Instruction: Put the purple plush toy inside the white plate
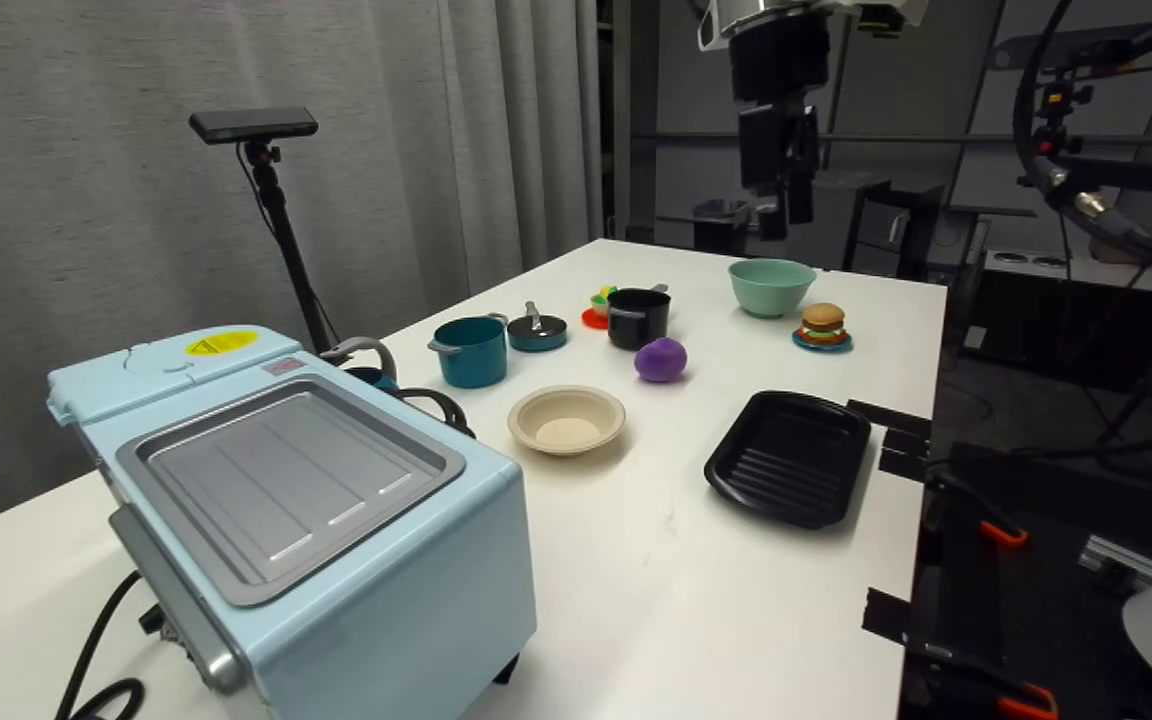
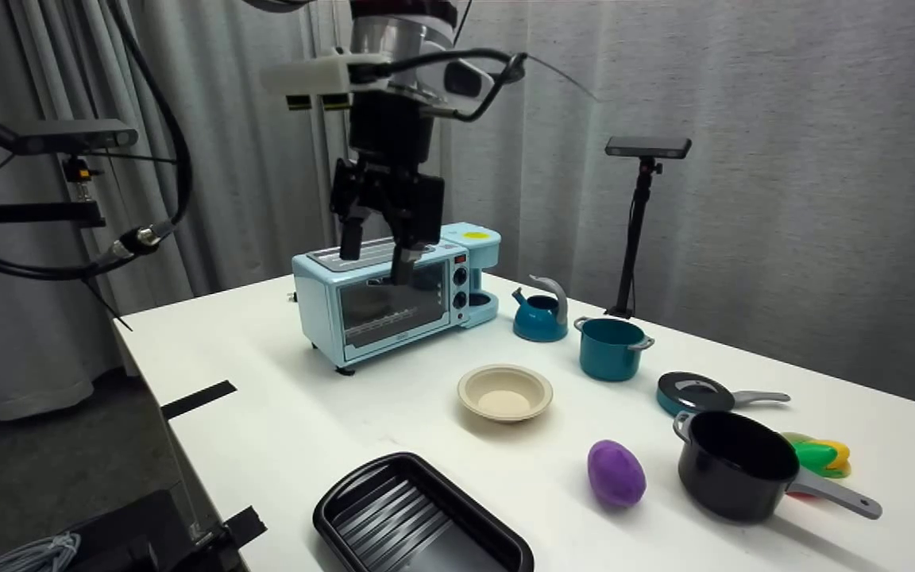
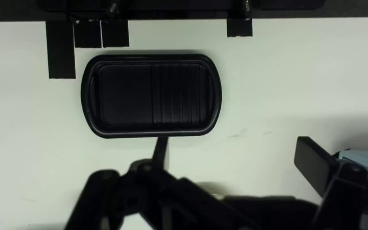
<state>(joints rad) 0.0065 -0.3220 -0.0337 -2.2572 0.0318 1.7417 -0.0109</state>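
Observation:
The purple plush toy (image 1: 660,360) is a small rounded lump resting on the white table, also in an exterior view (image 2: 615,473). The white plate (image 1: 567,419) is a round cream dish with a raised rim. It stands upright a short way from the toy, apart from it, and also shows in an exterior view (image 2: 505,393). My gripper (image 3: 232,140) is open and empty, high above the table, in both exterior views (image 1: 784,212) (image 2: 376,266). In the wrist view only a sliver of the plate's rim (image 3: 218,196) shows behind the gripper. The toy does not show there.
A black ridged tray (image 1: 791,458) lies near the table edge. A black pot (image 2: 735,469) stands close beside the toy. A teal pot (image 1: 473,352), a lidded pan (image 1: 537,333), a green bowl (image 1: 772,287), a burger toy (image 1: 823,325) and a blue toaster oven (image 2: 394,298) stand around.

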